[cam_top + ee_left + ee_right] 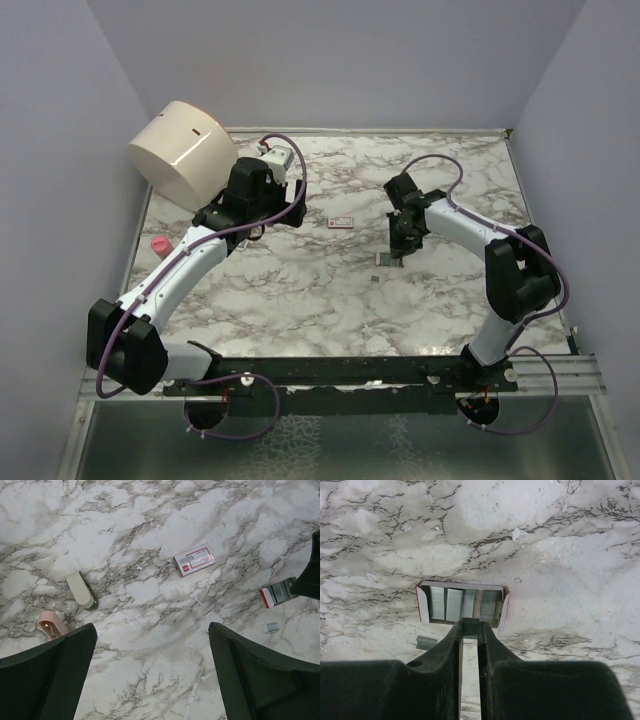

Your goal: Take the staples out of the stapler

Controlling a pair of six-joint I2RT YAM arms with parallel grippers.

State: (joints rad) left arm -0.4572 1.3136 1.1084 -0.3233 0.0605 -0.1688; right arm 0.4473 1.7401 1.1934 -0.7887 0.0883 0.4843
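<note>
Clamped in right tool [470, 630]: one staple strip [471, 622], fingers nearly together on it, parked at near wall of open staple box [423, 605], just ahead of tips
On left tool [151, 627]: fully apart, nothing between, hovering over bare tabletop [150, 510]
Probably the stapler [81, 589]: beige body lying ahead-left of left tool, beyond its left finger; can't tell open or shut, can't confirm empty

Risks:
- Gripped only at very tip, so strip could twist or break on release and scatter past box wall; one loose strip [426, 642] lying outside box, down-left of right tool
- Letting go this far back may land strip on near wall and tip it out instead of in
- Pushing down or forward could shove or flip the light cardboard box
- If staples remain in stapler, needs another fetch; sits well apart from right tool, near left one

Count:
- tools: 2
- strips outside box: 2 (one held, one loose)
- blocks inside box: about 4, edges blur together
- staple box: 1
- box sleeve [194, 562]: 1, ahead of left tool toward its right finger
- stapler: 1
- pink item [51, 624]: 1, just off left finger, identity unclear
- cream drum [185, 152]: 1, close by left tool on its outer side
</note>
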